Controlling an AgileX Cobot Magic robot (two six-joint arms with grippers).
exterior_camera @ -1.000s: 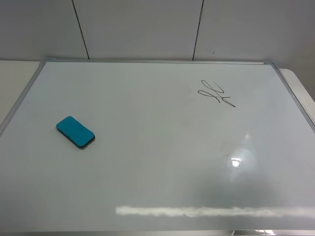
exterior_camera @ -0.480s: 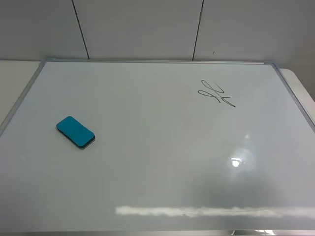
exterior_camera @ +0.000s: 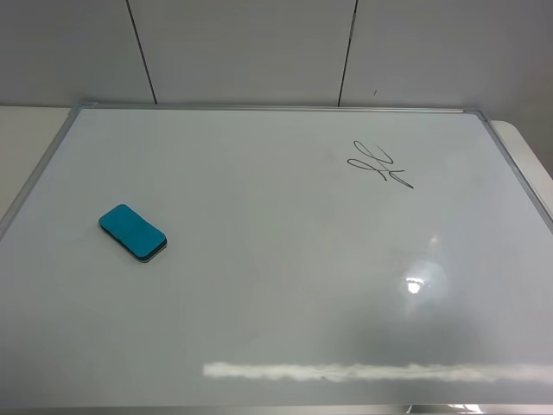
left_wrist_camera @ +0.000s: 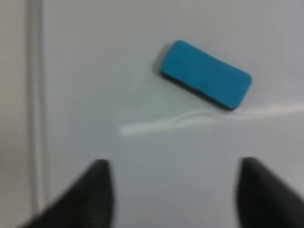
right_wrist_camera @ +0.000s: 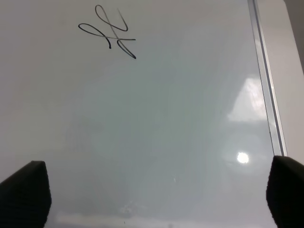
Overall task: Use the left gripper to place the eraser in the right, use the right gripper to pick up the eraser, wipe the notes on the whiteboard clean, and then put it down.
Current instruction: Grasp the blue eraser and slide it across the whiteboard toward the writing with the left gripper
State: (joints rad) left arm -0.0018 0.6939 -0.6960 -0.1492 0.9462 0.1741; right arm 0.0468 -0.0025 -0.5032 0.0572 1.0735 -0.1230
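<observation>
Now the left end effector (left_wrist_camera: 173, 171), spread and empty, hovers over the whiteboard (exterior_camera: 259, 285); the eraser (left_wrist_camera: 205, 74) lies ahead of it, long axis nearly along its closing line. The right end effector (right_wrist_camera: 159, 190), likewise spread, sits farther off, facing the notes (right_wrist_camera: 109, 33).

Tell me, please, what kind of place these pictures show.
Probably an office or lab test bench: a large whiteboard lies flat, with a teal eraser and a marker scribble on it, before a plain panelled wall.
</observation>
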